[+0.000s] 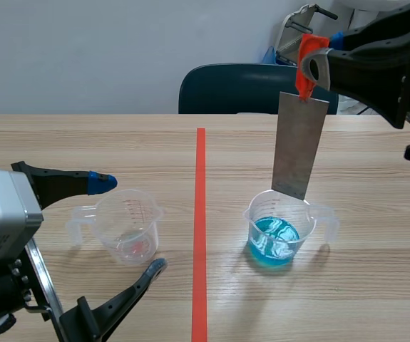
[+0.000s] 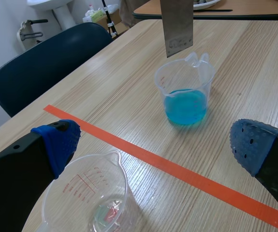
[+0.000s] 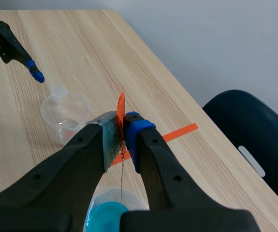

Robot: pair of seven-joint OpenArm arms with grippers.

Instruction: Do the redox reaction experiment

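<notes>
R jaws clamped on orange tie holding metal strip [image 1: 301,146], hanging upright, lower edge just above blue-soln beaker [image 1: 277,231] on bench [image 1: 376,285]. L jaws open, straddling clear beaker [image 1: 127,226], left of tape line [image 1: 200,228].

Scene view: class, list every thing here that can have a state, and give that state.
metal plate: hanging upright over the blue-liquid beaker, not dipped in.
blue-liquid beaker: upright, partly filled.
clear beaker: upright, looks empty.
right claw: shut on the orange tie above the metal plate.
left claw: open, clear beaker between its fingers, ungripped.
</notes>
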